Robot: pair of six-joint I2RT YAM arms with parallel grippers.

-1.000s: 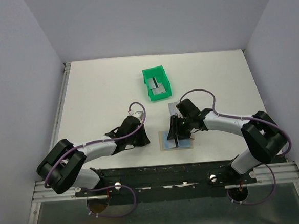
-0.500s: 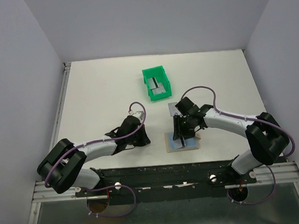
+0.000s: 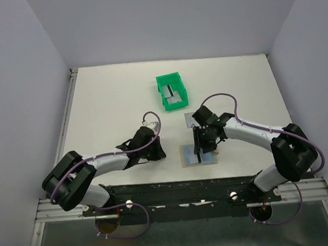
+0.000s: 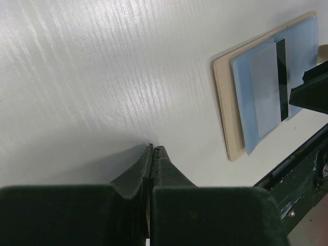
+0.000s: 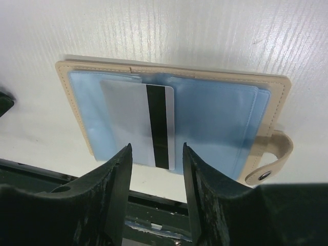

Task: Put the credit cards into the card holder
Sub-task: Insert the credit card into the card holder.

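The tan card holder (image 3: 184, 157) lies open near the table's front edge, pale blue inside (image 5: 215, 118). A silver-grey credit card (image 5: 128, 118) with a dark stripe lies flat on the blue lining; I cannot tell how deep it sits in a slot. My right gripper (image 5: 156, 146) hovers open just above the card's near end, one finger on each side, holding nothing. It shows over the holder (image 3: 201, 146) from above. My left gripper (image 4: 152, 147) rests shut and empty on bare table left of the holder (image 4: 225, 102). Another card (image 3: 189, 120) lies on the table behind the right gripper.
A green plastic bin (image 3: 162, 83) stands at mid-table behind the arms with silver-grey cards (image 3: 174, 96) inside. The black mounting rail (image 3: 180, 189) runs just in front of the holder. White walls close in the table on three sides.
The card holder with the card has shifted slightly right under the right gripper. The left gripper's jaws have stayed shut; that arm has barely moved.
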